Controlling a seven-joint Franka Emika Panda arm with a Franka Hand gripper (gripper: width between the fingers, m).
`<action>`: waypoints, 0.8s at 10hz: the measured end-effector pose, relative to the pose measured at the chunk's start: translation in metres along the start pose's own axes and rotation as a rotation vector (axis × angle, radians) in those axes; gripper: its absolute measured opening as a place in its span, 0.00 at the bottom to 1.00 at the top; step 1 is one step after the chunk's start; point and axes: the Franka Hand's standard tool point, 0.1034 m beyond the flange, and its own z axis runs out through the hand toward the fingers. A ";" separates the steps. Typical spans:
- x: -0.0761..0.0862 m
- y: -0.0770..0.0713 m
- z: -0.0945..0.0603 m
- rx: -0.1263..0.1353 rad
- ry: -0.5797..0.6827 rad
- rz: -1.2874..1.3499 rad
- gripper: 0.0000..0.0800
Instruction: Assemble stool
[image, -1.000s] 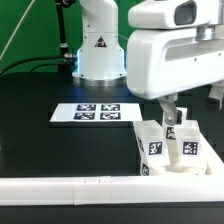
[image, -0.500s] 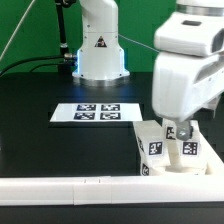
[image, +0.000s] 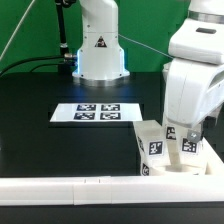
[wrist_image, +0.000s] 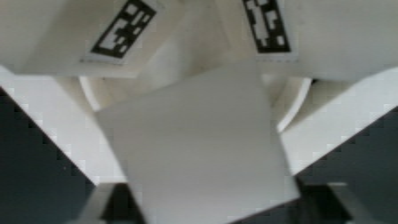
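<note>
The stool's white parts stand at the exterior view's right, near the front. The rimmed seat disc (image: 168, 169) lies on the black table. Upright leg blocks with black-and-white tags stand in it, one on the left (image: 152, 145) and one on the right (image: 188, 148). My gripper (image: 188, 133) hangs straight over the right leg. In the wrist view a plain white leg block (wrist_image: 196, 150) fills the gap between my dark fingers (wrist_image: 118, 203), and the gripper (wrist_image: 217, 205) is closing on it. Two tagged legs (wrist_image: 121, 35) (wrist_image: 267, 28) show beyond it.
The marker board (image: 99, 113) lies flat at the table's middle. The robot's white base (image: 99, 50) stands behind it. A long white rail (image: 70, 186) runs along the front edge, close to the seat disc.
The arm's hand has swung toward the exterior view's right and tilted, uncovering the view behind it. The gripper stays at the right leg block. The stool parts have not shifted.
</note>
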 end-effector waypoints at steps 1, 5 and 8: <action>0.000 0.000 0.000 0.000 0.000 0.076 0.28; 0.000 0.000 0.000 -0.001 -0.001 0.260 0.00; -0.008 0.006 -0.012 0.030 -0.041 0.115 0.00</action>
